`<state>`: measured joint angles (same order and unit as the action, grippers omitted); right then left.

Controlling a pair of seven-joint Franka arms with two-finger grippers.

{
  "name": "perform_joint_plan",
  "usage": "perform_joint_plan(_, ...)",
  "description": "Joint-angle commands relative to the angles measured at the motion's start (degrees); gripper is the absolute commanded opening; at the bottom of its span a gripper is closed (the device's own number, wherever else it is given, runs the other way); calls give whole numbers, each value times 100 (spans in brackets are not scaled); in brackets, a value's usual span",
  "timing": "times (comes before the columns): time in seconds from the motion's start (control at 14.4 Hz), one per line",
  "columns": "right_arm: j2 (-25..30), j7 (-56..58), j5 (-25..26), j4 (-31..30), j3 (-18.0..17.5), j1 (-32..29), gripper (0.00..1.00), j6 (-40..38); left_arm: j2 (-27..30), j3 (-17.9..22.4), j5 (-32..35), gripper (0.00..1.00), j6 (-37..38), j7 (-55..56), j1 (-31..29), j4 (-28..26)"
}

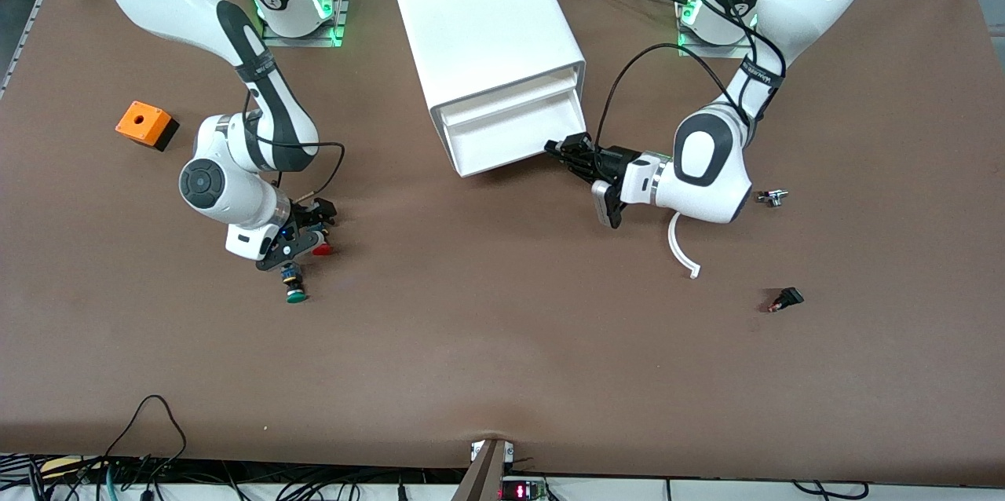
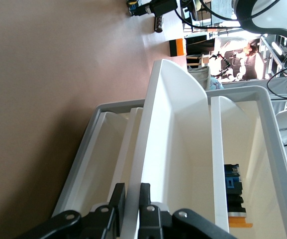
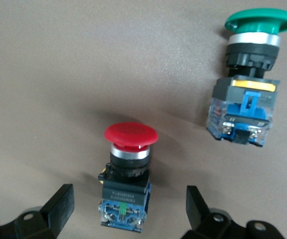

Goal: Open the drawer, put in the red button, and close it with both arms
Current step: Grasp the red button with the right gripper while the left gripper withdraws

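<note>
The red button lies on its side on the table toward the right arm's end; its red cap and black-and-blue body show in the right wrist view. My right gripper is open and low over it, with one finger on each side of the body, not touching. The alike green button lies beside it, nearer the front camera, and shows in the right wrist view. My left gripper is shut on the thin white front wall of the drawer, which stands slightly out of the white cabinet.
An orange box sits at the right arm's end. A white curved strip, a small metal part and a small black part lie toward the left arm's end. Blue and orange things show in the compartment next to the drawer.
</note>
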<state>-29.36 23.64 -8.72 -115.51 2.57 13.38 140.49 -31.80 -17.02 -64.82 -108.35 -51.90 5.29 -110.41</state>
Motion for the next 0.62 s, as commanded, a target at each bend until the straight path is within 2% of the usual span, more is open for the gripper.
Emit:
perform_joint_plan(0.0,212,106,2,-244,16,16,100,101,-213,6,215,0,86,136,-133,442)
perform_joint_plan(0.14,212,97,2,-253,16,33,93,101,-222,6,216,0,78,154,-142,451)
perform_joint_plan(0.21,212,97,-6,-270,16,33,90,101,-256,6,216,18,77,163,-134,459)
perform_joint_plan(0.28,212,97,2,-279,16,33,88,101,-257,6,225,86,77,102,-142,468)
perform_joint_plan(0.35,203,106,2,-288,16,42,86,101,-248,6,225,100,86,110,-151,477)
perform_joint_plan(0.56,177,106,2,-297,16,42,86,162,-178,24,242,100,104,180,-221,599)
